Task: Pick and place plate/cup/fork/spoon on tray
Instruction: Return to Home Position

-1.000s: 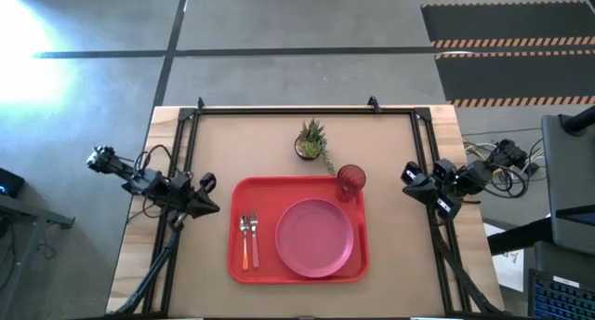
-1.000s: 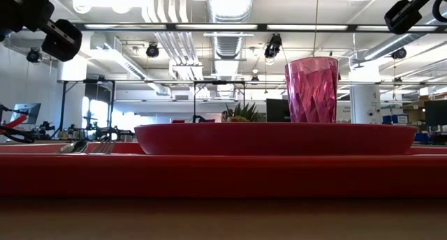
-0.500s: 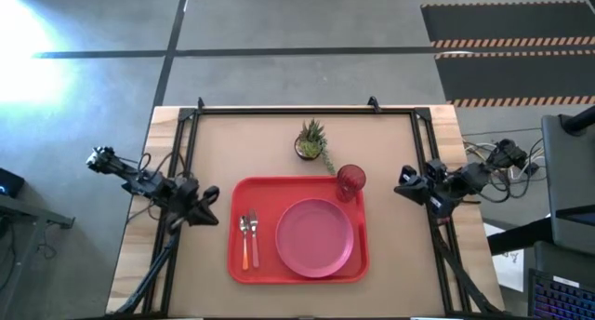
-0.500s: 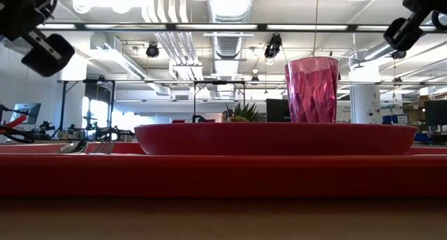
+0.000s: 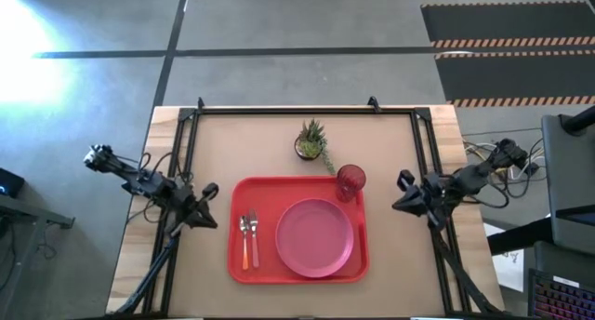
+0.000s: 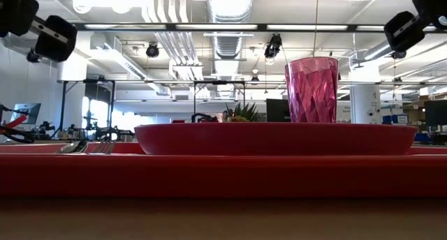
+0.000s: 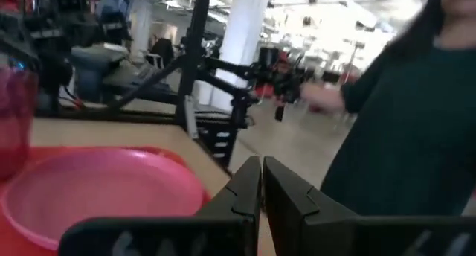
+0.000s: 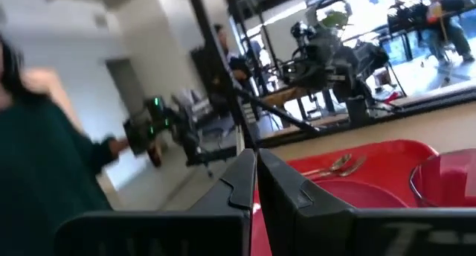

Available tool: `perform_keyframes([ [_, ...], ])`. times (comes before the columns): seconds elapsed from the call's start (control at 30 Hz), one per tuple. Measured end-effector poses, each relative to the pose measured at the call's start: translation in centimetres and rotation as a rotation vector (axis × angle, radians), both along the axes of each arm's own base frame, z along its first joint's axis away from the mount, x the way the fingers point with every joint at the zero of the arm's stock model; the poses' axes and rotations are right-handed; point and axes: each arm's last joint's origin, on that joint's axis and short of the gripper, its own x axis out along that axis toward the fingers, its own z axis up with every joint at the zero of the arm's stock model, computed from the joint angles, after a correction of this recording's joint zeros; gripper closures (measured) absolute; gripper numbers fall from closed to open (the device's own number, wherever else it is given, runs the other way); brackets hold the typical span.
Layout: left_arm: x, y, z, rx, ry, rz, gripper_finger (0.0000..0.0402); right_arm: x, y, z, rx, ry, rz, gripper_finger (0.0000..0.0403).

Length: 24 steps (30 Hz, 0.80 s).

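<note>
The red tray (image 5: 246, 192) lies at the table's middle front. On it lie the pink plate (image 5: 314, 237), the red-pink cup (image 5: 350, 181) upright at its far right corner, and the spoon (image 5: 244, 238) and the fork (image 5: 253, 236) side by side at its left. My left gripper (image 5: 210, 205) is shut and empty, above the table left of the tray; its shut fingers show in its wrist view (image 7: 261, 183). My right gripper (image 5: 402, 197) is shut and empty, right of the tray (image 8: 255, 174).
A small potted green plant (image 5: 312, 141) stands behind the tray. A black frame (image 5: 284, 109) runs along the table's far edge and sides. A person in a dark top (image 7: 405, 129) stands beyond the table's near edge.
My left gripper has stayed left of the tray while rising and dipping a little, its wrist turning. My right gripper has moved a short way toward the tray and turned, staying shut. Nothing on the tray has moved.
</note>
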Motion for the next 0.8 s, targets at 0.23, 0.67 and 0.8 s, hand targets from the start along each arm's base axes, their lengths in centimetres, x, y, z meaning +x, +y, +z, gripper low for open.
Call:
perform_keyframes([
  [0.23,0.7,0.0,-1.4,0.166,0.197,0.110,0.0402,-0.2,-0.2,1.4,-0.295,-0.039,-0.051,0.0394],
  [0.67,1.6,1.0,0.4,0.354,0.128,0.270,0.0401,-1.2,-1.1,3.2,-0.371,0.124,-0.141,0.0394],
  [0.8,1.6,1.3,0.2,0.350,0.125,0.268,0.0401,-0.5,-0.6,2.3,-0.347,0.026,-0.105,0.0394],
])
